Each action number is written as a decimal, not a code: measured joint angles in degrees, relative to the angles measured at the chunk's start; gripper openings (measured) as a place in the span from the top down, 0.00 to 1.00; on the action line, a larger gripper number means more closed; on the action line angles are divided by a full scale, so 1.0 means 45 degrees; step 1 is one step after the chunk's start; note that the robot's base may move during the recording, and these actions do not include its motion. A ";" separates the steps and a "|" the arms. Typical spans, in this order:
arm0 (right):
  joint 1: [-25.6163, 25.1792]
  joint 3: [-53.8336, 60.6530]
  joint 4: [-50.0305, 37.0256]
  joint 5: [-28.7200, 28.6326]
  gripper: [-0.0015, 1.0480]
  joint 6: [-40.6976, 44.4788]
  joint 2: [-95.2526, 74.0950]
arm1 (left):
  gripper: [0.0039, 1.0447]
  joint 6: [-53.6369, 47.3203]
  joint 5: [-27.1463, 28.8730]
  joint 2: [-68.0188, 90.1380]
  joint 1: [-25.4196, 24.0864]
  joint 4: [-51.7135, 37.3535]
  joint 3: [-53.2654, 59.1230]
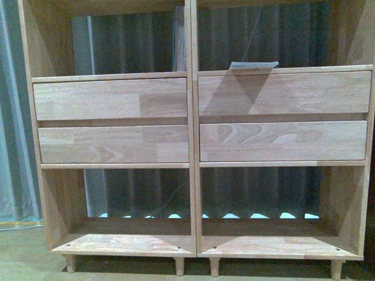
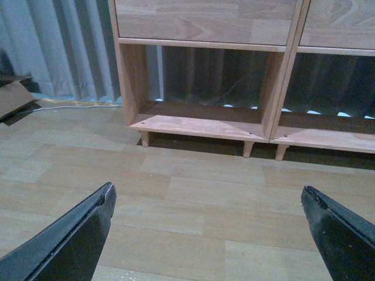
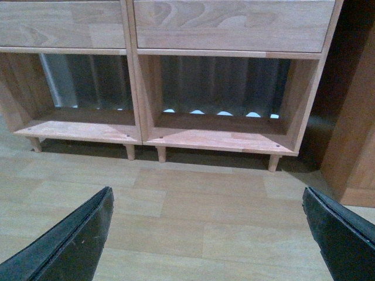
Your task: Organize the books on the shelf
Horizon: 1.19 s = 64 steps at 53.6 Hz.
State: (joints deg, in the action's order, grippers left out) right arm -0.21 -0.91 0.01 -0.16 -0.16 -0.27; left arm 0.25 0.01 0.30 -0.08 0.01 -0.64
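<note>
The light-wood shelf (image 1: 193, 117) fills the front view, with two rows of drawer fronts and open cubbies above and below. The thin pale-grey book (image 1: 253, 65) lies flat on the ledge above the upper right drawer, its corner sticking over the edge. The teal book stands upright in the upper left cubby, against the middle divider. Neither gripper shows in the front view. My left gripper (image 2: 208, 202) is open and empty above the wood floor, facing the shelf's lower left cubby (image 2: 199, 88). My right gripper (image 3: 208, 202) is open and empty above the floor, facing the lower right cubby (image 3: 222, 96).
A darker wooden cabinet (image 3: 354, 117) stands right of the shelf. Grey curtains (image 2: 64, 47) hang behind and left of it. A brown flat object (image 2: 12, 96) lies on the floor at the far left. The shelf stands on short peg legs (image 1: 179, 266).
</note>
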 joint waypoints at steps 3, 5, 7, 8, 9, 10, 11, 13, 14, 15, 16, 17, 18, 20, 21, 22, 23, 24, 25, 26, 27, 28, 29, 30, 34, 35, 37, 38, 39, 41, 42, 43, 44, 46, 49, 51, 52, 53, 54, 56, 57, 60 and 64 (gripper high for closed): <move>0.0000 0.0000 0.0000 0.0000 0.07 0.0000 0.0000 | 0.06 -0.0005 0.0000 0.0000 0.0000 0.0000 0.0000; 0.0000 0.0000 0.0000 0.0000 0.07 0.0000 0.0000 | 0.06 -0.0005 0.0000 -0.0005 0.0000 0.0000 0.0000; 0.0000 0.0000 0.0000 0.0000 0.07 0.0000 0.0000 | 0.06 -0.0005 0.0005 -0.0005 0.0000 0.0000 0.0000; 0.0005 0.0000 0.0000 -0.0005 0.07 0.0000 0.0000 | 0.06 -0.0005 0.0000 -0.0005 0.0000 0.0000 0.0000; 0.0005 0.0000 0.0000 0.0000 0.07 0.0000 0.0000 | 0.06 -0.0005 -0.0015 -0.0005 0.0000 0.0000 0.0000; 0.0005 0.0000 0.0000 0.0000 0.07 0.0000 0.0000 | 0.06 -0.0005 0.0000 -0.0005 0.0000 0.0000 0.0000; 0.0000 0.0000 0.0000 0.0000 0.07 0.0000 0.0000 | 0.06 -0.0005 0.0000 -0.0005 0.0000 0.0000 0.0000; 0.0000 0.0000 0.0000 -0.0005 0.07 0.0000 0.0000 | 0.06 -0.0005 0.0000 -0.0005 0.0000 0.0000 0.0000; 0.0005 0.0000 0.0000 0.0000 0.07 0.0000 0.0000 | 0.06 -0.0005 0.0000 -0.0005 0.0000 0.0000 0.0000; 0.0005 0.0000 0.0000 0.0000 0.07 0.0000 0.0000 | 0.06 -0.0005 0.0000 -0.0005 0.0000 0.0000 0.0000; 0.0000 0.0000 0.0000 0.0000 0.07 0.0000 0.0000 | 0.06 0.0000 0.0000 -0.0005 0.0005 0.0000 0.0000; 0.0000 0.0000 0.0000 0.0000 0.07 0.0000 0.0000 | 0.06 0.0000 0.0000 -0.0005 0.0005 0.0000 0.0000; 0.0000 0.0000 0.0000 -0.0005 0.07 0.0000 0.0000 | 0.06 -0.0005 0.0000 -0.0005 0.0000 0.0000 0.0000; 0.0000 0.0000 0.0000 0.0000 0.07 0.0000 0.0000 | 0.06 -0.0005 0.0000 -0.0005 0.0005 0.0000 0.0000; 0.0000 0.0000 0.0000 0.0000 0.07 0.0000 0.0000 | 0.06 -0.0005 0.0000 -0.0005 0.0000 0.0000 0.0000; 0.0000 0.0000 0.0000 0.0000 0.07 0.0000 0.0000 | 0.06 -0.0005 0.0000 -0.0005 0.0005 0.0000 0.0000; 0.0000 0.0000 0.0000 0.0000 0.07 0.0000 0.0000 | 0.06 -0.0005 0.0000 -0.0005 0.0005 0.0000 0.0000; 0.0000 0.0000 0.0000 0.0000 0.07 0.0000 0.0005 | 0.06 0.0000 0.0000 -0.0005 0.0005 0.0000 0.0000; 0.0000 0.0000 0.0000 -0.0005 0.07 0.0000 0.0005 | 0.06 0.0000 0.0005 -0.0005 0.0005 0.0000 0.0000; 0.0000 0.0000 0.0000 -0.0005 0.07 0.0000 0.0000 | 0.06 -0.0005 0.0005 -0.0005 0.0000 0.0000 0.0000; 0.0000 0.0000 0.0000 -0.0005 0.07 0.0000 0.0000 | 0.06 -0.0005 -0.0005 0.0005 0.0005 0.0000 0.0000; 0.0000 0.0000 0.0000 0.0000 0.07 0.0000 0.0000 | 0.06 -0.0005 -0.0005 0.0000 0.0005 0.0000 0.0000; 0.0000 0.0000 0.0000 0.0005 0.07 0.0000 0.0000 | 0.06 -0.0005 0.0000 -0.0005 0.0005 0.0000 0.0000; 0.0000 0.0000 0.0000 0.0005 0.07 0.0000 0.0000 | 0.06 -0.0005 0.0000 -0.0005 0.0005 0.0000 0.0000; 0.0000 0.0000 0.0000 -0.0005 0.07 0.0000 0.0000 | 0.06 -0.0005 0.0005 -0.0005 0.0005 0.0000 0.0000; 0.0000 0.0000 0.0000 0.0000 0.07 0.0000 0.0000 | 0.06 0.0000 0.0005 -0.0005 0.0005 0.0000 0.0000; 0.0000 0.0000 0.0000 -0.0005 0.07 0.0000 0.0000 | 0.06 -0.0005 0.0000 -0.0005 0.0005 0.0000 0.0000; 0.0000 0.0000 0.0000 0.0000 0.07 0.0000 0.0000 | 0.06 -0.0005 0.0000 -0.0005 0.0005 0.0000 0.0000; 0.0000 0.0000 0.0005 -0.0005 0.07 0.0000 0.0005 | 0.06 -0.0005 0.0000 -0.0005 0.0005 0.0000 0.0000; 0.0005 0.0000 0.0000 -0.0005 0.07 0.0000 0.0000 | 0.06 -0.0005 0.0000 -0.0005 0.0005 0.0000 0.0000; 0.0000 0.0000 0.0000 -0.0005 0.07 0.0000 0.0000 | 0.06 -0.0005 0.0000 -0.0005 0.0005 0.0000 0.0000; 0.0000 0.0000 0.0000 -0.0005 0.07 0.0000 0.0000 | 0.06 -0.0005 0.0000 -0.0005 0.0005 0.0000 0.0000; 0.0000 0.0000 0.0000 0.0000 0.07 0.0000 0.0005 | 0.06 -0.0005 0.0005 -0.0005 0.0005 0.0000 0.0000; 0.0000 0.0000 0.0000 -0.0005 0.07 0.0000 0.0000 | 0.06 -0.0005 0.0000 -0.0005 0.0005 0.0000 0.0000; 0.0000 0.0000 0.0000 -0.0005 0.07 0.0000 0.0000 | 0.06 0.0000 0.0000 -0.0005 0.0005 0.0000 0.0000; 0.0000 0.0000 0.0000 -0.0005 0.07 0.0000 0.0000 | 0.06 -0.0005 0.0005 -0.0005 0.0005 0.0000 0.0000; 0.0000 0.0000 0.0000 -0.0005 0.07 0.0000 0.0000 | 0.06 -0.0005 0.0005 -0.0005 0.0005 0.0000 0.0000; 0.0000 0.0000 0.0000 -0.0005 0.07 0.0000 0.0000 | 0.06 -0.0005 0.0000 -0.0005 0.0005 0.0000 0.0000; 0.0000 0.0000 0.0000 -0.0005 0.07 0.0000 0.0000 | 0.06 0.0000 0.0000 -0.0005 0.0005 0.0000 0.0000; 0.0000 0.0000 0.0000 -0.0005 0.07 0.0000 0.0000 | 0.06 0.0000 0.0000 -0.0005 0.0005 0.0000 0.0000; 0.0000 0.0000 0.0000 -0.0005 0.07 0.0000 0.0000 | 0.06 0.0000 0.0005 -0.0005 0.0005 0.0000 0.0000; 0.0005 0.0000 0.0000 -0.0005 0.07 0.0000 0.0000 | 0.06 -0.0005 0.0000 -0.0005 0.0005 0.0000 0.0000; 0.0000 0.0000 0.0000 0.0015 0.07 0.0000 0.0000 | 0.06 -0.0005 0.0000 -0.0005 0.0005 0.0000 0.0000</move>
State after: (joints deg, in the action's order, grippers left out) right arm -0.21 -0.91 0.01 -0.10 -0.16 -0.27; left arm 0.23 0.01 0.27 -0.05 0.01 -0.64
